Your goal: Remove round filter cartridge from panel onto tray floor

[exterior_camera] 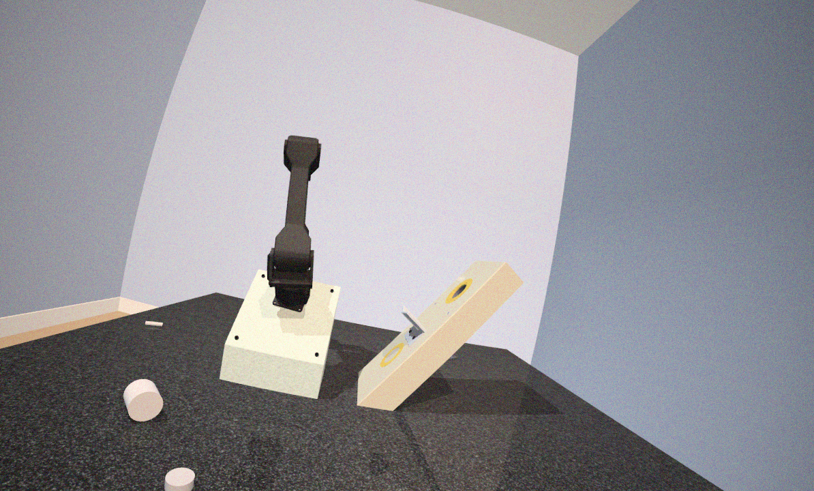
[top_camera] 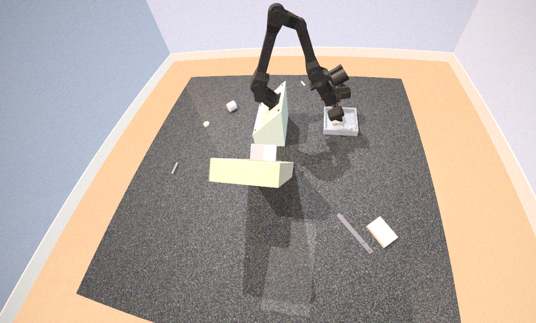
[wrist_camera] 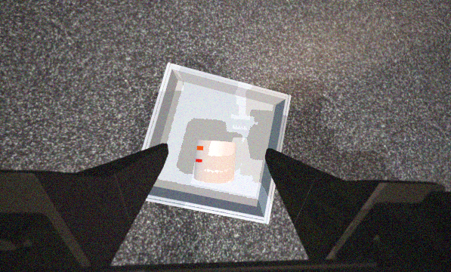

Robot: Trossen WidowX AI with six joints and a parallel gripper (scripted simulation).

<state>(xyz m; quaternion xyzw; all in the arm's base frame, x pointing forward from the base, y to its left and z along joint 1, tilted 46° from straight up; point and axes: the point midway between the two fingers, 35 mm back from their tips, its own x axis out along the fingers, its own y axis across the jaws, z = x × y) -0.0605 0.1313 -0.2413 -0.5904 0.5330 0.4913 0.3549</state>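
The pale round cartridge (wrist_camera: 214,166) (top_camera: 336,123) is out of the panel and inside the tray (wrist_camera: 210,202) (top_camera: 340,132). It looks to be lying on its side on the tray floor, with two red-orange marks at its left in the wrist view. Its slotted face does not show. My gripper (wrist_camera: 218,150) (top_camera: 336,119) is open above the tray, one finger on each side of the cartridge, with visible gaps to both. The slanted service panel (top_camera: 243,172) (exterior_camera: 443,348) shows yellow rings on its face, one around a dark opening.
A raised flap (exterior_camera: 411,319) stands out from the panel face. The arm's pale base (top_camera: 271,130) (exterior_camera: 273,366) is beside the panel. A white block (top_camera: 382,231), a grey bar (top_camera: 354,233) and a white cylinder (top_camera: 231,106) (exterior_camera: 143,401) lie on the dark mat (top_camera: 181,241).
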